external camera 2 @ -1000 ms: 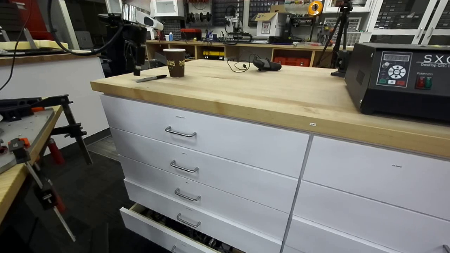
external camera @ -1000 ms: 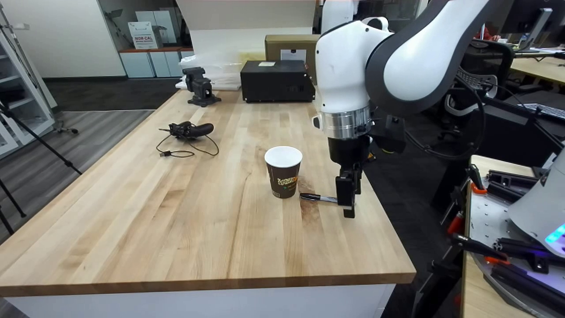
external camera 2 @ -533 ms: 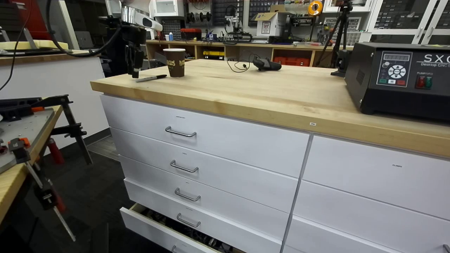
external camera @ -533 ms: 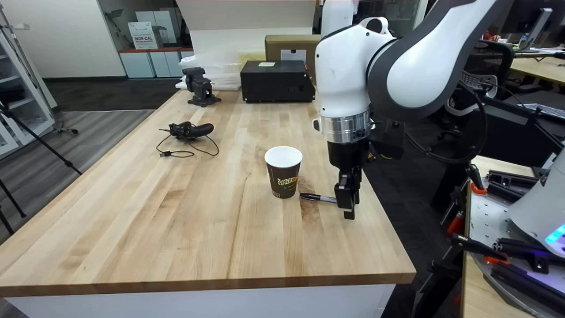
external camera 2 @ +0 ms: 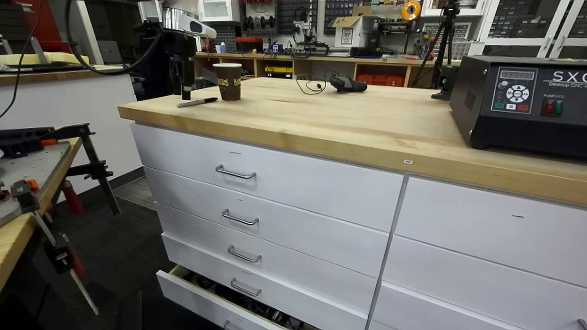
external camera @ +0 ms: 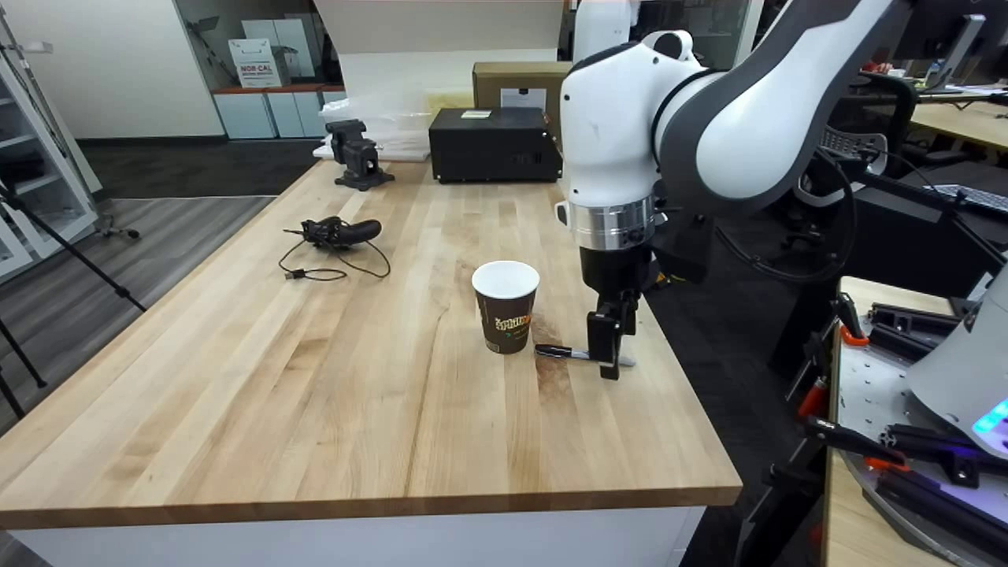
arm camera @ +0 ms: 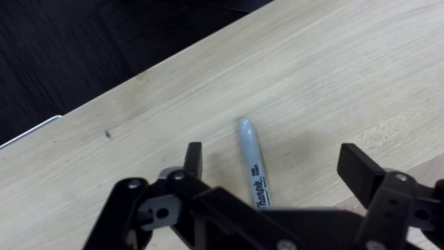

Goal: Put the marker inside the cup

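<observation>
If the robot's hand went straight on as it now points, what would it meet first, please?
Probably the table: the hand is open, pointing down, its fingers on either side of the marker, so they should straddle it. The gap beneath is hard to judge.

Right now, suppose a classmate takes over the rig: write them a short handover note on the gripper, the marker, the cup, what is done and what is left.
Gripper: open, straddling the marker in the wrist view, holding nothing. Its exact height over the table is hard to judge.
Marker: lying flat on the table, its black cap toward the cup.
Cup: upright on the table, just beyond the cap end.
Done: gripper placed about the marker; no grasp yet.
Left: close on the marker, lift it, carry it over the cup, lower it in and release.
</observation>
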### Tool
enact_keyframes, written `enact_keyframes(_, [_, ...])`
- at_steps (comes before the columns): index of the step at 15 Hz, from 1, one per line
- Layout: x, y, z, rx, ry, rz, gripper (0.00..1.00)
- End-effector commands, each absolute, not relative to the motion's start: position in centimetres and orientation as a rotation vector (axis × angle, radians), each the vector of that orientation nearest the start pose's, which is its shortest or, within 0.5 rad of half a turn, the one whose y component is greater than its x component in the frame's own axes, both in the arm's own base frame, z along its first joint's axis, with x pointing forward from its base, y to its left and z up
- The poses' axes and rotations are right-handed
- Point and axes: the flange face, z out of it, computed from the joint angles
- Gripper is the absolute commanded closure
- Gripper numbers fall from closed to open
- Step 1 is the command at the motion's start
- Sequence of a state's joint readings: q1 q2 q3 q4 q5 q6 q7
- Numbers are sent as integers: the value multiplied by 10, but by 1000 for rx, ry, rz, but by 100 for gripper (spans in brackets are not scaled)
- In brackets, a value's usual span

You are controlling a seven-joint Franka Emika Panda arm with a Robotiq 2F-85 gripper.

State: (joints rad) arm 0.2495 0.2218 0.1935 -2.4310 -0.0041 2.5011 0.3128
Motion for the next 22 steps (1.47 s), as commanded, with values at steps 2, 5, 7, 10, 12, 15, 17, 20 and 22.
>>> enact_keyframes(2, [438,203,213,-3187,-167,156,28])
enact_keyframes(5, [440,203,212,-3192,-160,153,47])
enact_keyframes(7, [440,204,212,-3194,-152,153,11])
enact_keyframes(10, [441,206,210,-3197,-147,149,1])
enact_keyframes(12, [441,207,209,-3195,-149,147,19])
enact_keyframes(15, [442,211,206,-3189,-159,149,38])
enact_keyframes(17, [442,213,203,-3187,-170,157,49])
enact_keyframes(20, [443,215,198,-3184,-174,166,71])
enact_keyframes(22, [445,217,195,-3184,-178,171,84])
